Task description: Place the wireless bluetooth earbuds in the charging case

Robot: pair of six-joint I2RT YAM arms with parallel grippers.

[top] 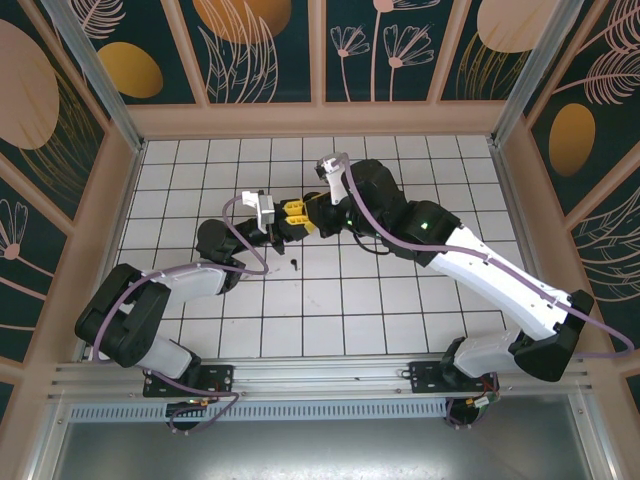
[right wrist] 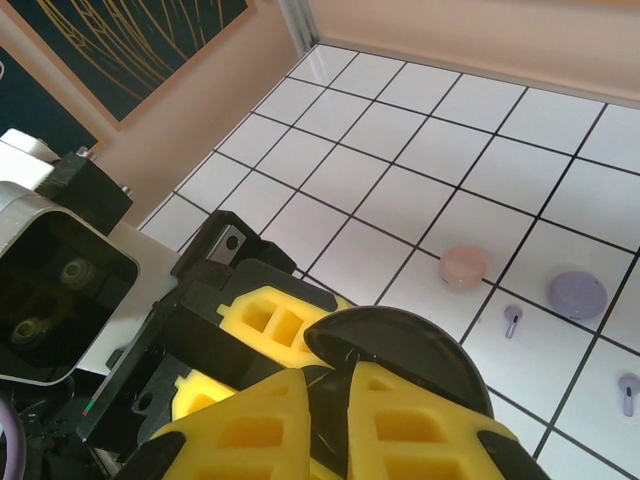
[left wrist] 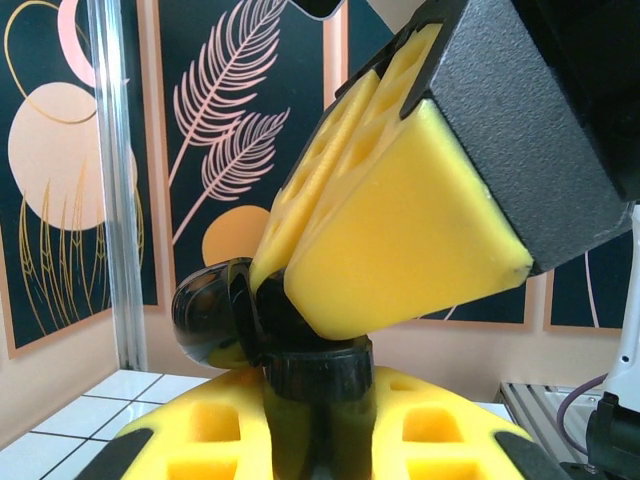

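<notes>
Three earbuds are lying loose on the bench by my count: one black earbud (top: 296, 264) just in front of where the two arms meet, plus two lilac earbuds (right wrist: 512, 318) (right wrist: 628, 392) further out, near the lilac case (right wrist: 577, 294). A pink case (right wrist: 463, 266) sits just beside that one, lid down. I can't spot any pink buds.

So I'd say it's early days. The left fingers (left wrist: 200, 440) are clamped on the black case (right wrist: 400, 345), holding it up off the bench with the lid flipped open. The right fingers (right wrist: 250, 430) are pressed nearly together right over it, tips down at the mouth of the case. Whether they're pinching a tiny black bud in there, honestly can't tell, the yellow pads hide it. My guess is that's the first black one going in. That would leave its twin on the bench, then the lilac pair, then pink.

Bench is white tile with a thin black grid, flat and uncluttered. Around it are peach-framed wall panels (left wrist: 230, 130), dark teal with gold circles and leaf drawings, and an aluminium post (left wrist: 115, 180) in the corner.
</notes>
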